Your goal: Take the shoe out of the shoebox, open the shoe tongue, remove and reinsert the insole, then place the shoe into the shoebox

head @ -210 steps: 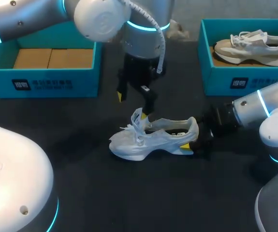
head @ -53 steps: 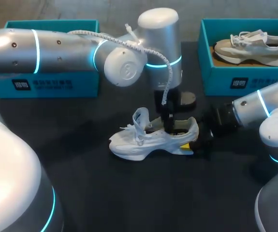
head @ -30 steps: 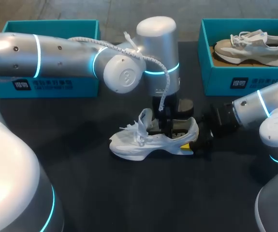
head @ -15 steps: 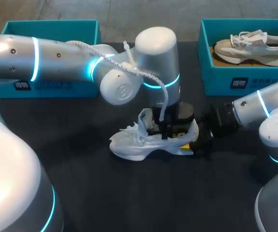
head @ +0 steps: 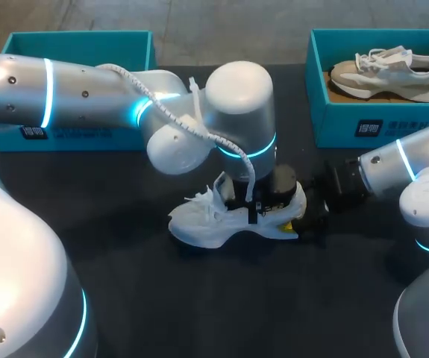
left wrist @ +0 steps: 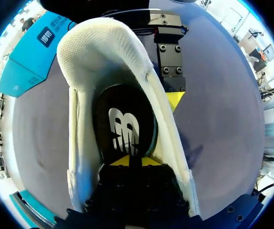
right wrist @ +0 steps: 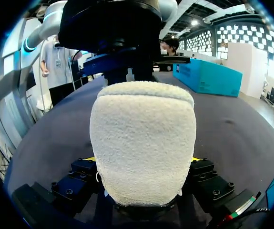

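left wrist view: left gripper [left wrist: 129, 161] sits inside the shoe [left wrist: 108, 52] on the table [head: 199, 313], against the black insole [left wrist: 125, 114]; whether it grips i cannot tell. right gripper [right wrist: 143, 160] clamps the heel from both sides. insole removal looks in hand; next needs a sure pinch, then a lift. count: two shoes, second shoe [head: 386, 71] in the right box [head: 363, 127]; two boxes with the left box [head: 80, 134]; one insole seen.

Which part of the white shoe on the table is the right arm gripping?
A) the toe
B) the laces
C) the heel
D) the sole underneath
C: in the right wrist view the padded heel of the white shoe sits between the right arm's jaws, a yellow tip at either side.
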`<state>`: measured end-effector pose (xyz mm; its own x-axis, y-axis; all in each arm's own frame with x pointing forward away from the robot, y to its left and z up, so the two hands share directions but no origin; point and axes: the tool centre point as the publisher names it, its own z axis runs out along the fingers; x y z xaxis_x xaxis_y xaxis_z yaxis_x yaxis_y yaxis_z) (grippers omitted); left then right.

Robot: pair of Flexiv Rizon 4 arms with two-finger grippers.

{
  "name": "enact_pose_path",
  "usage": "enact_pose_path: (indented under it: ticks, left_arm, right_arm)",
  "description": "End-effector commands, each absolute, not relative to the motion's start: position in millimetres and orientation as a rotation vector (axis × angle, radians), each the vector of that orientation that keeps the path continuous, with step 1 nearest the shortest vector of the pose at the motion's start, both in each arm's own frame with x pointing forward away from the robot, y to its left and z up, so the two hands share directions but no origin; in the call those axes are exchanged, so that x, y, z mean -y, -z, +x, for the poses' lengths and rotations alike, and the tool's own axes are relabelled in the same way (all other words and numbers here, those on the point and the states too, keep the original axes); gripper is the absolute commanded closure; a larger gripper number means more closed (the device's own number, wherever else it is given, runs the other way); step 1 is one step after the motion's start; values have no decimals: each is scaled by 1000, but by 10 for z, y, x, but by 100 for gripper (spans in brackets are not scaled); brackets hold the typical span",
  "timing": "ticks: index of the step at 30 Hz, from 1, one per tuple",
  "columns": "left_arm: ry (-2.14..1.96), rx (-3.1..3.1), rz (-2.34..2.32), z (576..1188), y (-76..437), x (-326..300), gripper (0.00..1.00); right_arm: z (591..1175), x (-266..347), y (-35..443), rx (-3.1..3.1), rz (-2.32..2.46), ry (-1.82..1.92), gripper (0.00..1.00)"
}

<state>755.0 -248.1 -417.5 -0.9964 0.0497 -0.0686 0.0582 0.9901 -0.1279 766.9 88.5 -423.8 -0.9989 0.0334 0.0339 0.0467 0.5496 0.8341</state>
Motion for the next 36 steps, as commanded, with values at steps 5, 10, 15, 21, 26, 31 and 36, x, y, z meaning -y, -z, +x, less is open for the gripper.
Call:
enact_pose_path:
  ticks: [5,10,15,21,26,31,36]
  left_arm:
    - [189,-3041,69,7516,4579,2401,100]
    - [205,-3017,71,7486,4396,2374,100]
    - [235,-3000,75,7483,4202,2356,100]
    - [244,-3007,79,7499,4070,2338,100]
    - [263,-3053,123,7489,3976,2348,100]
    - [297,-3084,141,7473,3879,2360,100]
    - [382,-3131,152,7469,3779,2348,100]
  right_arm:
    - [7669,-892,4235,2757,-73,1478,100]
    - [7669,-892,4235,2757,-73,1478,100]
    - [7669,-892,4235,2757,-73,1478,100]
    - [7669,-892,4235,2757,-73,1478,100]
    - [7669,-892,4235,2757,-73,1478,100]
    - [7669,-892,4235,2757,-73,1478,100]
    - [7669,-892,4235,2757,-73,1478,100]
